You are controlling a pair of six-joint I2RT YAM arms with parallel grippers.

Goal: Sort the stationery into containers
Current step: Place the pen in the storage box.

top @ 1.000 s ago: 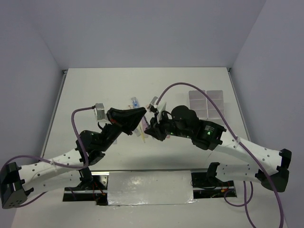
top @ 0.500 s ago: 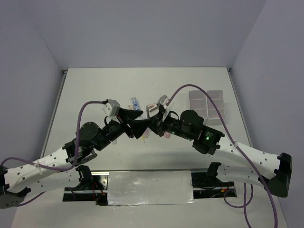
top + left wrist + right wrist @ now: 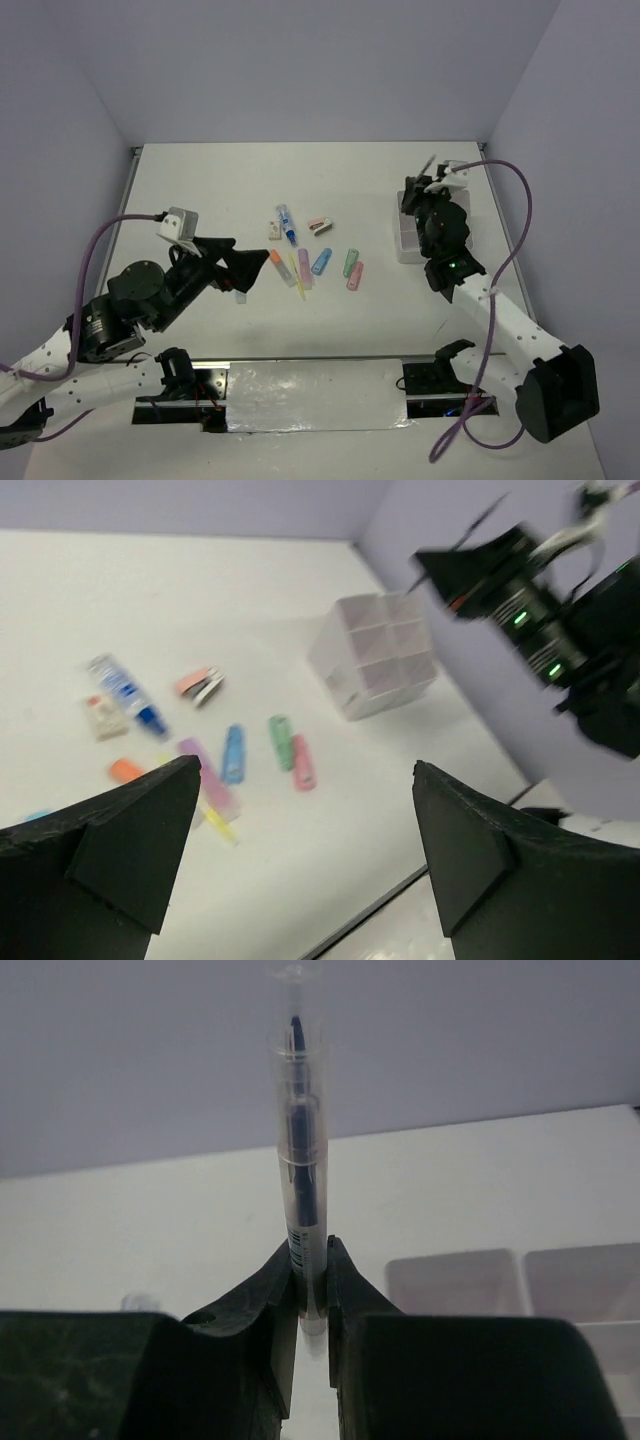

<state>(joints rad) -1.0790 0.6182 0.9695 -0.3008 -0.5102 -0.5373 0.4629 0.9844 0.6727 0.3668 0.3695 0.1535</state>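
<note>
Pen (image 3: 297, 1140) pinched beside the bins (image 3: 455, 1257), loose markers (image 3: 233, 753) blurred
The left gripper (image 3: 307, 780) gapes empty, markers lying beyond its tips. The right gripper (image 3: 308, 1282) clamps the clear blue-ink pen upright, its lower end showing between the fingers. The translucent bins are cropped just beyond.

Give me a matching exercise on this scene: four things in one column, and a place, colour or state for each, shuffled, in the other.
Things:
1. pen
2. left tool
3. green marker
4. bins

Place, colour or state:
A. translucent white
B. open, holding nothing
C. clamped in the right tool
D. lying loose beside the pink marker

Pairs: 1-C, 2-B, 3-D, 4-A.
</note>
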